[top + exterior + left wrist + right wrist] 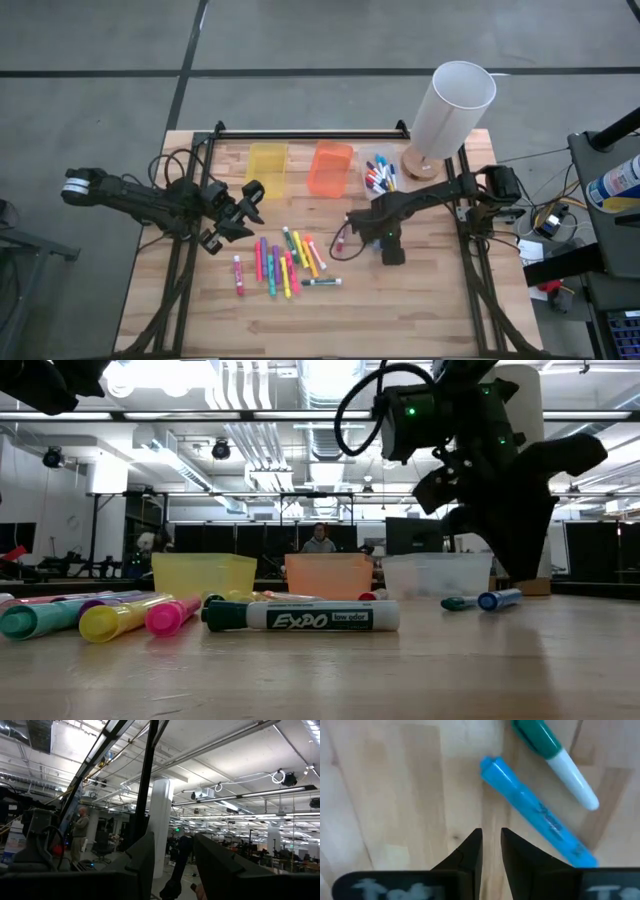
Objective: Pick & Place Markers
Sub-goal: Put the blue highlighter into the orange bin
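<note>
A wooden worktop [420, 310] is being viewed from above, with two dark robot arms reaching in from its left and right edges. Toward the near edge, around the middle, a loose spread of markers [285, 265] is being shown lying flat in pink, yellow, green, purple and red. The nearest of them, a green-capped white marker [300, 618], is lying crosswise.

Just behind and to the right of this spread, the right gripper [491, 834] is being held low over the bare wood and pointed straight down. Its fingers are being kept slightly apart, with nothing between them. A blue marker [535, 815] and a green-and-white marker [555, 755] are lying on the wood just beside it, untouched.

Over the left half of the worktop, the left gripper [174, 836] is being held up off the surface and aimed out into the room. It is being kept partly open, grasping nothing. A small pinkish shape low in its wrist view may be a marker.

Along the far edge, a yellow bin [266, 165], an orange bin [330, 168] and a clear bin [392, 190] are being shown in a row. More markers are lying in the clear one. A tall white cylinder [450, 110] is standing at the far right corner. In the room beyond, a person [320, 540] is being glimpsed.
</note>
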You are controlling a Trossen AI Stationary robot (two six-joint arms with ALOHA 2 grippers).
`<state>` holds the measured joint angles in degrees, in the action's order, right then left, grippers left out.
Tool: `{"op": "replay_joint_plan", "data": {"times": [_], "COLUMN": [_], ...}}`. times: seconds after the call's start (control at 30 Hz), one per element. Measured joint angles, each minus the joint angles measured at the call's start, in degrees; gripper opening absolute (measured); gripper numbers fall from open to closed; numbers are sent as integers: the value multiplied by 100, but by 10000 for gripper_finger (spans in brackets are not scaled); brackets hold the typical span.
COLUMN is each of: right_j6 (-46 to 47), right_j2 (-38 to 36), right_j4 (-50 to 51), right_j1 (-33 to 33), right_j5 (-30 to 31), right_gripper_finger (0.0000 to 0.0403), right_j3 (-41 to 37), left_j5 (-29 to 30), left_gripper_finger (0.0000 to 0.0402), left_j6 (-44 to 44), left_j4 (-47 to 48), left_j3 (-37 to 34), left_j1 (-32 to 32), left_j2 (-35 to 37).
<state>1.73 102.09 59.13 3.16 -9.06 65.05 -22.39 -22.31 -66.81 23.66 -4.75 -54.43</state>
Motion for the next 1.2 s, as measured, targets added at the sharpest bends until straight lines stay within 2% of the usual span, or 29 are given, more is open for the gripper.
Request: {"op": "replay_joint_plan", "data": {"times": [0.13,0.23,0.4,0.7,0.87,1.07,1.2], "right_j6": [390,647,140,-766,-861,-1208,-975], "right_j2": [-1,-1,-3,-3,-3,2,4], "right_j4": [67,50,-8,35,-18,-155,-152], "right_j1": [-7,8,162,321,323,323,321], "right_j5": [326,351,632,660,1117,1273,1270], "right_gripper_finger": [70,68,83,167,210,214,208], "right_j3": [-1,27,33,35,36,33,33], "left_j5": [0,0,0,0,51,188,195], "left_gripper_finger": [133,133,133,133,133,133,133], "left_j6": [8,11,11,9,154,728,1026], "left_j4": [0,0,31,39,39,-26,-170], "left_j3": [0,0,-2,0,9,11,16], "left_j1": [0,0,0,2,0,0,0], "left_j2": [0,0,2,4,4,4,-15]}}
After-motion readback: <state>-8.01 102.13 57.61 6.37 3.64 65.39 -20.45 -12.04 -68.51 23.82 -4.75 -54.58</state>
